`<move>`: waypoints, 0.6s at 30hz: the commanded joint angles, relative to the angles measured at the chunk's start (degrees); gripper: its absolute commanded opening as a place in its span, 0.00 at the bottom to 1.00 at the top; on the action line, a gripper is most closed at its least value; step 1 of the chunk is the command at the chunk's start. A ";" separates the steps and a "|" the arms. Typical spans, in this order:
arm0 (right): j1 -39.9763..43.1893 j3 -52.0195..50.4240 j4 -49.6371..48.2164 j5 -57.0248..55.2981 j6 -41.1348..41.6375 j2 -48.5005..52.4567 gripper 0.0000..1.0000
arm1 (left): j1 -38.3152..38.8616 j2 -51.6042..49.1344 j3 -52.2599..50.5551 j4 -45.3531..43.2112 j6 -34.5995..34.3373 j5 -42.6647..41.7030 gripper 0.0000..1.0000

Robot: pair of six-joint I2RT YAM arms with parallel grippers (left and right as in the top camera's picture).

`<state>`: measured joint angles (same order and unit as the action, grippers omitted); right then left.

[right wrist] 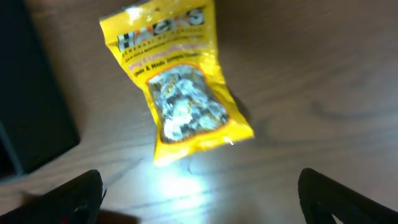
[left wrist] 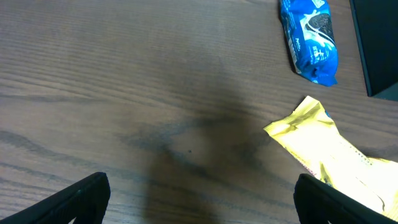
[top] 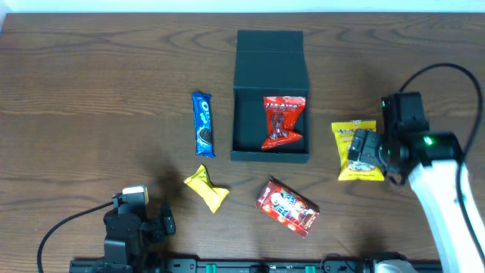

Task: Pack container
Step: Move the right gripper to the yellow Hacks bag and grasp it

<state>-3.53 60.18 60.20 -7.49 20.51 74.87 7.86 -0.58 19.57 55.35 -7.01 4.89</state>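
Seen from above, the container (top: 269, 59) sits open at the back middle of the table (top: 91, 91). Its lid is flipped up and one red packet (top: 283, 121) is inside. Four snacks are out on the wood: a blue packet (top: 203, 125) just left of the box, a small yellow packet (top: 206, 187), a second red packet (top: 288, 206) and a big yellow bag (top: 350, 171). So the packing has only just begun, I think. The left gripper (top: 142, 212) waits near the front edge, and the right gripper (top: 365, 149) hangs over the big yellow bag. In the left wrist view its fingers (left wrist: 87, 199) are spread wide and hold nothing. In the right wrist view the fingers (right wrist: 68, 199) are wide and empty too. The bag looks blurry, so I cannot tell if they touch it.
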 commanded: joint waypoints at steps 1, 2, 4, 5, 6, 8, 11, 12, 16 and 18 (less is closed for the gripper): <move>0.83 -0.42 -2.40 3.67 -5.70 5.07 0.99 | -0.37 0.33 -2.05 1.22 1.03 0.00 0.95; 0.83 -0.42 -3.34 3.67 -5.86 6.80 0.99 | -0.37 0.33 -2.05 1.22 1.03 0.02 0.95; 0.83 -0.42 -4.70 3.67 -5.86 9.68 0.99 | -0.37 0.33 -2.05 1.22 1.03 0.00 0.95; 0.83 -0.42 -5.25 3.65 -5.88 10.91 0.99 | -0.37 0.33 -2.05 1.22 1.03 0.00 0.95; 0.83 -0.42 -5.88 3.63 -6.40 12.22 0.99 | -0.37 0.33 -2.05 1.22 1.03 0.00 0.95; 0.83 -0.44 -7.17 3.65 -8.04 14.25 0.99 | -0.37 0.33 -2.05 1.22 1.03 0.00 0.95; 0.83 -0.61 -9.35 3.69 -11.61 16.41 0.99 | -0.37 0.33 -2.05 1.22 1.03 0.00 0.95; 0.85 -0.68 -10.01 3.67 -12.68 17.00 0.99 | -0.37 0.33 -2.05 1.22 1.03 0.00 0.95; 0.87 -0.70 -12.50 3.67 -15.58 18.93 0.99 | -0.37 0.33 -2.05 1.22 1.03 0.00 0.95; 1.01 -0.74 -13.40 3.65 -15.98 19.63 0.99 | -0.37 0.33 -2.05 1.22 1.03 0.00 0.95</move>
<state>-3.05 59.81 47.55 -4.05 7.75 93.60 7.86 -0.58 19.57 55.35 -7.01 4.91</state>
